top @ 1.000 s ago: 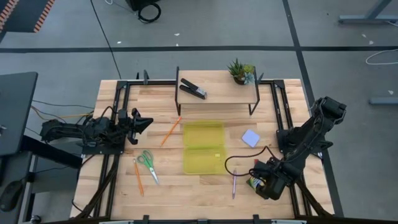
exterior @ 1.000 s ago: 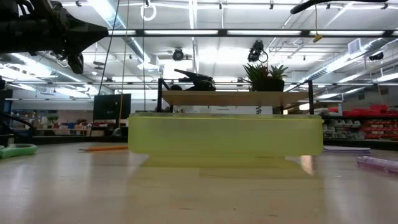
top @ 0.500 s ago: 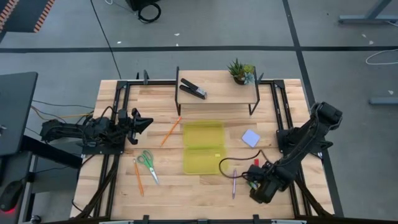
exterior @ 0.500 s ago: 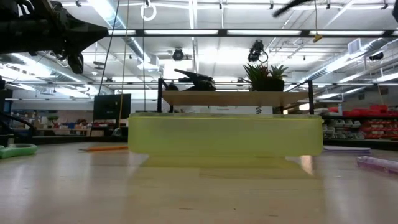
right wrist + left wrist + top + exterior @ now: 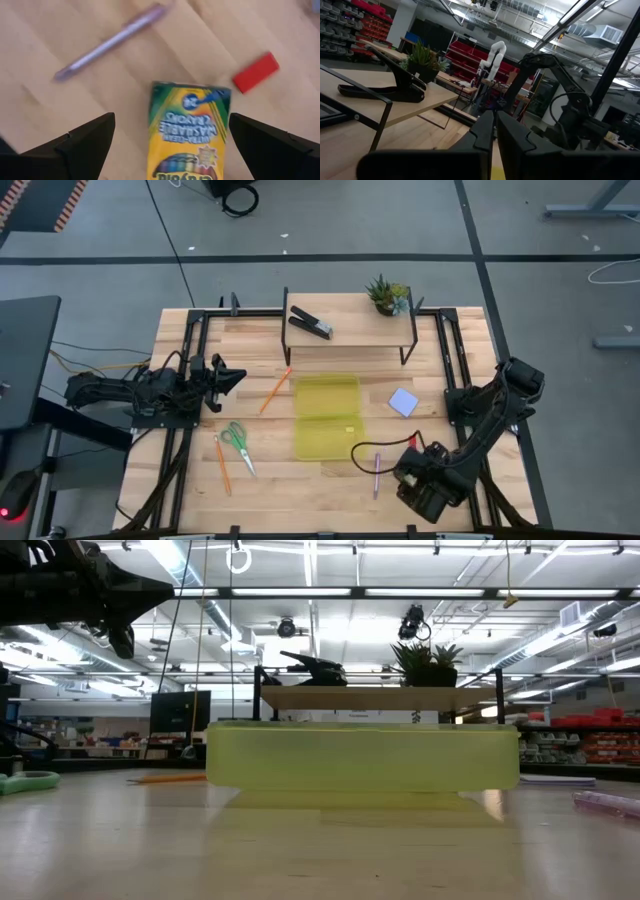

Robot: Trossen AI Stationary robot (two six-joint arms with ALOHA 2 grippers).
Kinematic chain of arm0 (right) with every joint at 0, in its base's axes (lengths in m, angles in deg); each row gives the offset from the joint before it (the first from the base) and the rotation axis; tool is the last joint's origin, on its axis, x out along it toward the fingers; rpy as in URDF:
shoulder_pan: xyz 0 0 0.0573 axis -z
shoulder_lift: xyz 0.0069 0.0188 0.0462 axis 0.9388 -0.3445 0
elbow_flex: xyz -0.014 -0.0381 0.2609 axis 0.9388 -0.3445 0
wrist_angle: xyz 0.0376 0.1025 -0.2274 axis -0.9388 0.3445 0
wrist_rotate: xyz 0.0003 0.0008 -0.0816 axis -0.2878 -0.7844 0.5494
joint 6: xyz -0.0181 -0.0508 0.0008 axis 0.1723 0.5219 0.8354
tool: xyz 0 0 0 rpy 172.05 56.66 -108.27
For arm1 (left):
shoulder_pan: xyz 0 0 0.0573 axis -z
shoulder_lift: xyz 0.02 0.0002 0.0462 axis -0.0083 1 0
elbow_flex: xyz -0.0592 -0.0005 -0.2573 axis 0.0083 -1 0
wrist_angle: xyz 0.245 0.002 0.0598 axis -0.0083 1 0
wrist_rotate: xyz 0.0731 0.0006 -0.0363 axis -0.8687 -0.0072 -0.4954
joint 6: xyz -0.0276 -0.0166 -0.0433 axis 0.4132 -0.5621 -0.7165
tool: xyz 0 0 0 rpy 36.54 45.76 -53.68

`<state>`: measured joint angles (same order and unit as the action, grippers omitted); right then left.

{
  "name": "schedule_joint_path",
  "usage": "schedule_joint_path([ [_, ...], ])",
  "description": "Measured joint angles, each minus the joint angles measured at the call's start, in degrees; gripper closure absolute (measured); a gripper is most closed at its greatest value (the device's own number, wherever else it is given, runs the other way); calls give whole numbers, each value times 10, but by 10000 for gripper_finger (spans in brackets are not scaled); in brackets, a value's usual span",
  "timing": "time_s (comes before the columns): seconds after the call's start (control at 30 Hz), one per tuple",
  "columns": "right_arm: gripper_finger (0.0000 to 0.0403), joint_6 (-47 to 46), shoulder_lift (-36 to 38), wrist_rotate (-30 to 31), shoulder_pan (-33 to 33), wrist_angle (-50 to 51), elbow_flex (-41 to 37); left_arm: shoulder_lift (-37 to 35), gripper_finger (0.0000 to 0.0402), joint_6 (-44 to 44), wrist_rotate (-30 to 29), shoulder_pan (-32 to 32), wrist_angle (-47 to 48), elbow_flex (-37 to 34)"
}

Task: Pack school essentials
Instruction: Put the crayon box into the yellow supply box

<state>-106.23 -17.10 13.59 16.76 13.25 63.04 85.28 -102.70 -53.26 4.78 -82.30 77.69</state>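
Observation:
A yellow and green crayon box (image 5: pixel 187 132) lies flat on the table near its front right, with a red eraser (image 5: pixel 255 72) and a purple pen (image 5: pixel 110 42) beside it. My right gripper (image 5: pixel 170 125) hangs open above the box, pointing down, one finger on either side and touching nothing. In the high view this gripper (image 5: pixel 425 485) hides the box. A pale blue notepad (image 5: pixel 403 402), green-handled scissors (image 5: pixel 237 445) and two orange pencils (image 5: pixel 274 390) (image 5: pixel 222 463) lie loose. My left gripper (image 5: pixel 240 375) waits shut at the left.
A translucent yellow-green case (image 5: pixel 327 417) lies at the table's middle. Behind it a low shelf (image 5: pixel 350 335) carries a black stapler (image 5: pixel 310 323) and a small potted plant (image 5: pixel 387 295). Black frame rails run along both table sides.
My right gripper has moved toward the table's near edge and a little left, tipping further downward and rolling at the wrist, still open. Nothing on the table has moved.

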Motion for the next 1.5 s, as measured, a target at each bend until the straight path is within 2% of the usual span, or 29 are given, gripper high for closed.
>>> schedule_joint_path([
  [0.2,3,-90,22,37,-33,-29,-51,0,374,0,0,0,0,0],
  [0.43,3,-85,22,37,-41,-45,-80,0,366,0,0,0,0,0],
  [0.83,3,-81,22,35,-41,-110,-121,0,375,0,0,0,0,0],
  [1.03,3,-41,23,33,-41,-169,-141,0,367,0,0,0,0,0],
  [1.5,3,-32,23,16,-39,-169,-161,0,375,0,0,0,0,0],
])
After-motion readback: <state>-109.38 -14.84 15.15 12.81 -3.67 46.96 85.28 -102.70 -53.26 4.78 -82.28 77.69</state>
